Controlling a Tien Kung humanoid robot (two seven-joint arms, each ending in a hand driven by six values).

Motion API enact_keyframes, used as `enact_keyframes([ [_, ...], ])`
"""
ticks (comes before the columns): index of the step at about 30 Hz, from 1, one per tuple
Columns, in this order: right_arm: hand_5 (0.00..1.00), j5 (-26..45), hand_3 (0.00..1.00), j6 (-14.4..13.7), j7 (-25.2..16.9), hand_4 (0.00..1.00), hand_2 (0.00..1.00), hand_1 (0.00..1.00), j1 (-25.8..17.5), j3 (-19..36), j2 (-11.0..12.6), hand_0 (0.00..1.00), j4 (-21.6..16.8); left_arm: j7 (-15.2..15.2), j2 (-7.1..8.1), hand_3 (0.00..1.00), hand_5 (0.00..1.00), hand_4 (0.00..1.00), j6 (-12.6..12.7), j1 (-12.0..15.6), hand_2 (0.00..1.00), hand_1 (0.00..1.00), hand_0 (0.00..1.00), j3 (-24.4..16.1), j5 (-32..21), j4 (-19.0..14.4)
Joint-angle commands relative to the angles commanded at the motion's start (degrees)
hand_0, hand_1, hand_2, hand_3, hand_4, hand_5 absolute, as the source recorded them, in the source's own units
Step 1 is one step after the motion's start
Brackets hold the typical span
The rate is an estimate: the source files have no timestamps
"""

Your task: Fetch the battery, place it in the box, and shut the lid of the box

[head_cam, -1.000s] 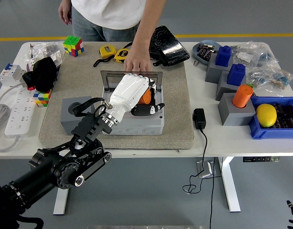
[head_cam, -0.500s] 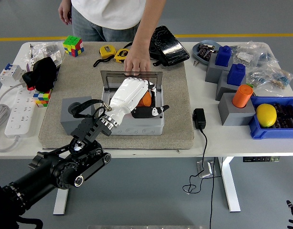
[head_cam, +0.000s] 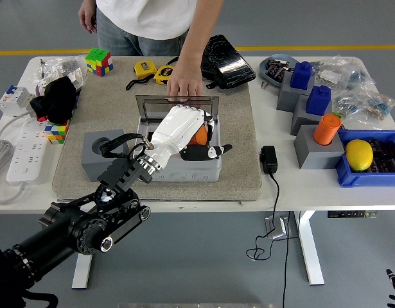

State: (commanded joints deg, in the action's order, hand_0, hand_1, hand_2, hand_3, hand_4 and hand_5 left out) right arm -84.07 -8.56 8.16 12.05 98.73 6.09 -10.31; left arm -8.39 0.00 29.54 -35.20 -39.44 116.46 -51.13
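Observation:
An orange battery (head_cam: 198,135) lies inside the grey box (head_cam: 197,171) on the tan mat, mostly covered by my white left hand (head_cam: 209,137). The fingers hang loosely over the battery and the thumb (head_cam: 218,151) sticks out to the right, apart from it. The box's clear lid (head_cam: 152,106) stands open at the back, where a person's hand (head_cam: 183,83) rests on its top edge. Only a dark tip of my right hand (head_cam: 394,289) shows at the lower right corner.
A grey block (head_cam: 94,151) sits left of the box on the mat (head_cam: 242,173). A black adapter (head_cam: 268,159) and cable lie to the right. Grey holders with another orange battery (head_cam: 326,129) and blue ones stand further right. A power strip (head_cam: 27,151) lies far left.
My left hand has shifted slightly right over the box. Its thumb has swung outward away from the battery. The person's hand stays on the lid.

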Motion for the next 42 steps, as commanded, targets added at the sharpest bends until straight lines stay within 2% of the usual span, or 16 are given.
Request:
enact_keyframes([
  [2,0.998,0.03,0.801,0.01,0.0,0.998,0.768,0.805,-0.01,-0.02,-0.01,0.845,0.0,0.08,0.0,0.446,0.648,0.903,-0.94,0.04,0.461,0.437,0.213,-0.02,-0.25,0.06],
  [3,0.998,-0.03,0.801,0.02,0.01,0.998,0.768,0.805,-0.01,0.02,-0.02,0.846,0.0,0.14,0.0,0.565,0.819,0.955,-1.38,0.04,0.572,0.591,0.346,-0.02,-0.36,0.07],
  [8,0.998,0.04,0.801,0.03,0.01,0.998,0.768,0.805,-0.01,-0.08,-0.02,0.846,0.0,0.11,0.0,0.565,0.819,0.955,-3.13,0.1,0.572,0.591,0.346,-0.18,-1.15,0.16],
  [9,0.998,0.05,0.801,0.03,0.01,0.998,0.768,0.804,0.0,-0.11,0.0,0.845,0.0,0.05,0.0,0.641,0.919,0.973,-3.17,0.11,0.648,0.667,0.495,-0.25,-1.23,0.16],
  [14,0.998,-0.08,0.801,0.0,0.07,0.998,0.768,0.804,-0.08,0.0,0.0,0.845,0.0,-0.85,0.0,0.641,0.919,0.973,-2.22,0.28,0.648,0.667,0.495,-0.48,-1.74,-0.2],
  [15,0.998,-0.06,0.801,-0.01,0.08,0.998,0.768,0.805,-0.11,0.0,0.0,0.846,0.0,-0.92,0.0,0.688,0.978,0.982,-2.03,0.38,0.696,0.701,0.573,-0.55,-1.69,-0.54],
  [16,0.998,-0.02,0.801,-0.02,0.07,0.998,0.768,0.805,-0.11,-0.04,0.0,0.846,0.0,-0.93,0.0,0.688,0.978,0.982,-1.94,0.44,0.696,0.701,0.573,-0.58,-1.62,-0.8],
  [20,0.998,0.19,0.801,0.0,0.02,0.998,0.768,0.805,-0.25,-0.24,-0.01,0.846,0.0,-2.21,0.0,0.688,0.978,0.982,-1.12,1.32,0.696,0.701,0.573,-0.93,-2.37,-3.92],
  [21,0.998,0.17,0.801,-0.01,0.01,0.998,0.768,0.804,-0.29,-0.21,-0.01,0.845,0.0,-2.85,0.0,0.752,0.998,0.998,-0.8,1.65,0.758,0.751,0.703,-1.15,-2.91,-5.08],
  [26,0.998,-0.08,0.801,0.01,0.06,0.998,0.768,0.804,-0.5,0.06,-0.01,0.845,0.0,-4.06,0.27,0.752,0.998,0.998,-0.01,2.56,0.758,0.751,0.703,-2.36,-3.57,-8.89],
  [27,0.998,-0.11,0.801,0.01,0.04,0.998,0.768,0.803,-0.53,0.15,-0.03,0.846,0.0,-4.05,0.42,0.852,0.998,0.998,-0.07,2.69,0.897,0.938,0.964,-2.72,-3.4,-9.46],
  [28,0.998,-0.08,0.801,0.01,0.01,0.998,0.768,0.803,-0.55,0.11,-0.03,0.846,0.0,-4.09,0.5,0.852,0.998,0.998,-0.13,2.77,0.897,0.938,0.964,-2.93,-3.33,-9.73],
  [32,0.998,0.16,0.801,-0.06,0.03,0.998,0.768,0.803,-0.52,0.02,0.03,0.846,0.0,-3.11,0.86,0.852,0.998,0.998,-2.39,3.49,0.897,0.938,0.964,-4.79,-1.74,-11.26],
  [33,0.998,0.26,0.801,-0.08,0.0,0.998,0.768,0.803,-0.54,0.02,0.04,0.845,0.0,-2.61,1.02,0.98,0.998,0.998,-3.23,3.83,0.985,0.998,0.998,-5.53,-1.2,-11.91],
  [38,0.998,0.05,0.801,-0.09,0.05,0.998,0.768,0.803,-0.74,0.52,-0.06,0.845,0.0,-0.58,1.86,0.98,0.998,0.998,-7.44,5.22,0.985,0.998,0.998,-9.19,0.09,-14.81],
  [42,0.998,0.31,0.801,-0.09,-0.03,0.998,0.768,0.803,-0.79,0.61,-0.22,0.845,0.0,0.42,2.47,0.998,0.998,0.998,-10.53,6.66,0.998,0.998,0.998,-12.26,-1.62,-17.05],
])
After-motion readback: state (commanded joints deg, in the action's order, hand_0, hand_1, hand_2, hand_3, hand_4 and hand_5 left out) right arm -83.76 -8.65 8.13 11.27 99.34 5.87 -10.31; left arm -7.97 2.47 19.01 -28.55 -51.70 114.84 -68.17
